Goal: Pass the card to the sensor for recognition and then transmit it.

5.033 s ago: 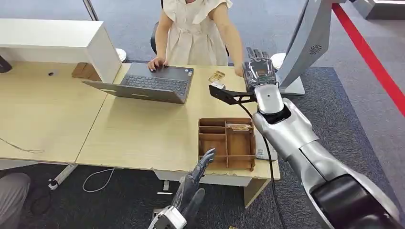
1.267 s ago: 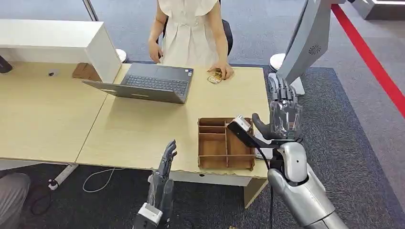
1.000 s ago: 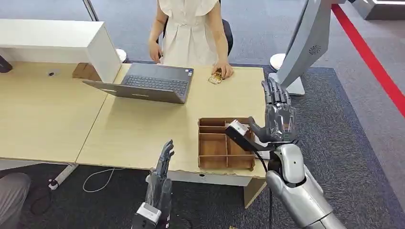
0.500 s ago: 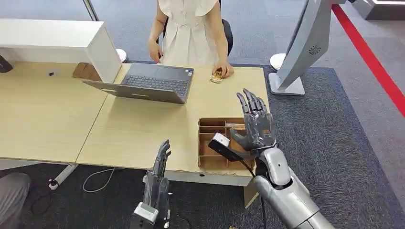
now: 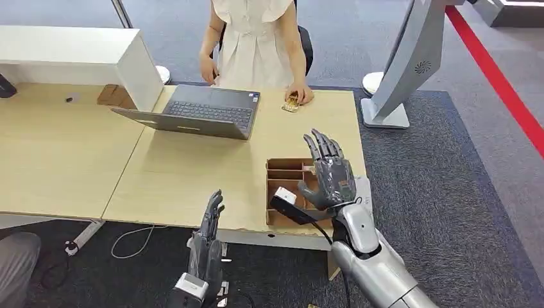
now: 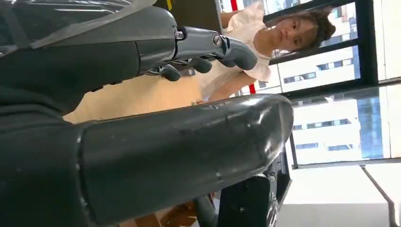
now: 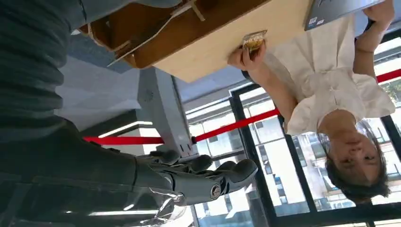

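My right robot hand (image 5: 329,173) hangs empty with its fingers spread above the wooden tray (image 5: 283,186), and my left robot hand (image 5: 208,234) is open low by the surface's (image 5: 192,173) near edge, since the card (image 5: 292,102) lies far across under the person's hand (image 5: 300,94).

The right hand (image 5: 328,174) is raised upright on its silver forearm, fingers (image 5: 321,145) spread apart and pointing up, with nothing held in it (the thumb is stuck out to the side). In the right wrist view the same fingers (image 7: 208,177) are seen extended and slightly curved. The left hand (image 5: 208,234) is held low and upright, its fingers straight and close together, and nothing is gripped; in the left wrist view its thick thumb (image 6: 189,151) is seen lying apart from the darker fingers (image 6: 213,47).
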